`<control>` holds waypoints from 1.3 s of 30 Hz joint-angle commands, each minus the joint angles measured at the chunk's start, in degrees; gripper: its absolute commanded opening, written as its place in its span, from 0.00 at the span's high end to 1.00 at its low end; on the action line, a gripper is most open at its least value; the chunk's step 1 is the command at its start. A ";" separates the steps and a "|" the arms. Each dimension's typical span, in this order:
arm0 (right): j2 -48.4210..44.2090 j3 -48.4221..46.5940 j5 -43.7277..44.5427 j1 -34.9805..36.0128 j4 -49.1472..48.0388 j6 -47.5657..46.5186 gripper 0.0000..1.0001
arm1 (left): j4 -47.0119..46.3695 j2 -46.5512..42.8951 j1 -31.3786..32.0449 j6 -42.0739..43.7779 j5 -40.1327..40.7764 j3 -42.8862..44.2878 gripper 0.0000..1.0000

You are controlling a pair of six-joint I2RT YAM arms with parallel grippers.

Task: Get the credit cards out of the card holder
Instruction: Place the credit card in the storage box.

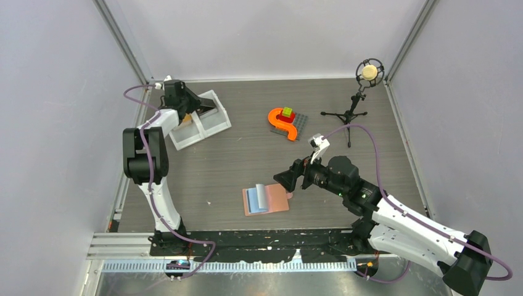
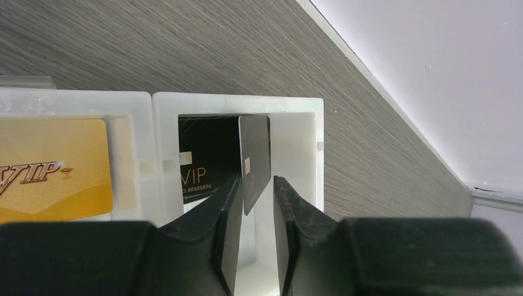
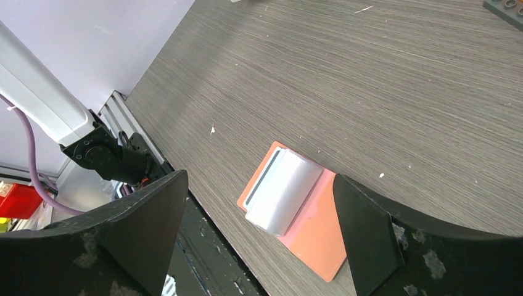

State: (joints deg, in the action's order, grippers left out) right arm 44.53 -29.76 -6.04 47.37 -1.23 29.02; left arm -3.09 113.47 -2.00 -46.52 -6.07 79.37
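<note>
The card holder (image 1: 274, 201) lies spread open near the table's front, salmon-brown with a light blue pocket flap (image 1: 258, 198) raised on its left half; the right wrist view shows it too (image 3: 311, 222). My right gripper (image 1: 285, 179) hovers wide open just right of it, empty (image 3: 259, 179). My left gripper (image 1: 206, 110) is over the white two-compartment tray (image 1: 217, 121) at the far left. Its jaws stand slightly apart (image 2: 256, 185) round a dark credit card (image 2: 256, 157) on edge, leaning on the left finger. A black VIP card (image 2: 203, 154) and a gold VIP card (image 2: 52, 166) lie in the tray (image 2: 237, 103).
An orange S-shaped toy (image 1: 280, 123) with coloured bricks and a grey brick plate (image 1: 301, 123) sit mid-back. A microphone on a tripod (image 1: 369, 73) stands at the back right. Pale lilac walls close in the table on three sides.
</note>
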 commanded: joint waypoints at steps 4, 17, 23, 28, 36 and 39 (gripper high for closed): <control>-1.70 -1.95 1.14 -0.24 -1.73 -0.57 0.05 | -0.20 -0.15 -0.17 0.56 0.16 2.64 0.68; -1.04 -2.97 2.12 -0.22 0.51 0.93 0.05 | 12.24 -3.73 -0.35 1.70 1.16 10.52 0.58; -1.73 -3.07 5.54 -0.18 4.86 3.27 0.05 | 25.20 -6.82 -0.75 2.75 1.57 15.91 0.51; -0.95 -3.49 8.64 -0.18 7.10 3.42 0.05 | 35.45 -13.14 -0.69 5.17 -3.67 15.24 0.49; 5.96 -5.23 7.42 0.90 7.66 6.98 0.07 | 32.22 -33.94 1.31 7.59 -15.81 -10.44 0.50; 9.30 -5.22 7.68 3.08 5.34 7.93 0.16 | 31.51 -40.24 1.47 9.33 -19.28 -19.44 0.50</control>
State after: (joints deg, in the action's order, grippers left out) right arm 50.96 -32.64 0.95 48.16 7.07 34.44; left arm 28.40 79.61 -1.08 -40.58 -17.76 69.01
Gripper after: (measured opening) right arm 0.892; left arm 0.500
